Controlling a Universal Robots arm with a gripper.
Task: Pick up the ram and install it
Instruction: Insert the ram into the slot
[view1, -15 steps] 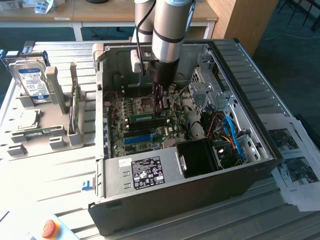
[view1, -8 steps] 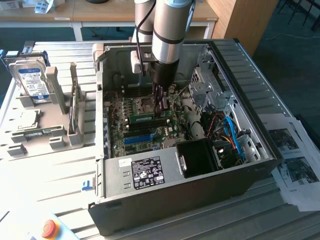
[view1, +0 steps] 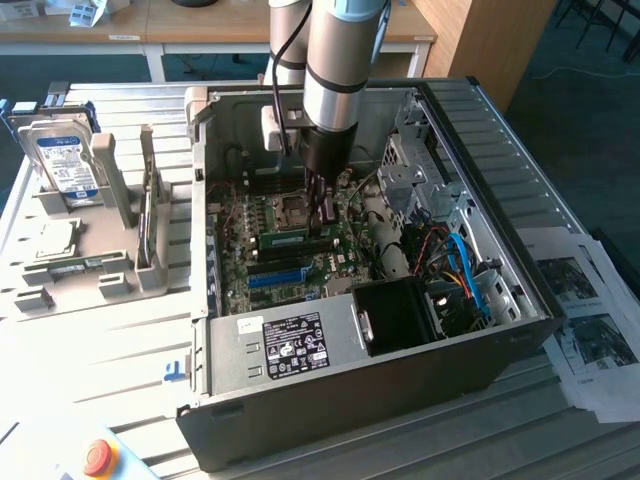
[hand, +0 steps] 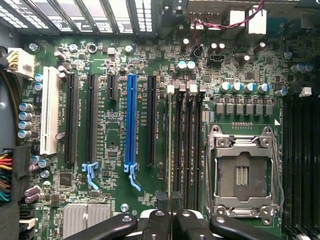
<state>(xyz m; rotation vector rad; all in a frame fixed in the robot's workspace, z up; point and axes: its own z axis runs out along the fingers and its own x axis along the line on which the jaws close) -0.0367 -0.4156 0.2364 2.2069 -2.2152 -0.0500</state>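
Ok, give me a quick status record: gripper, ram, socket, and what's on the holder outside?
gripper: the gripper is shut on the ram, inside the open PC case
ram: on its long edge along the memory slots, beside the CPU socket; seating cannot be told
CPU socket: empty
holder: hard drive standing in it, at the exterior view's left

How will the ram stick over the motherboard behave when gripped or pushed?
The ram is a thin flat board, so probably stiff and light. It stands on its narrow edge at the motherboard, so a sideways push would likely tip or strain it.
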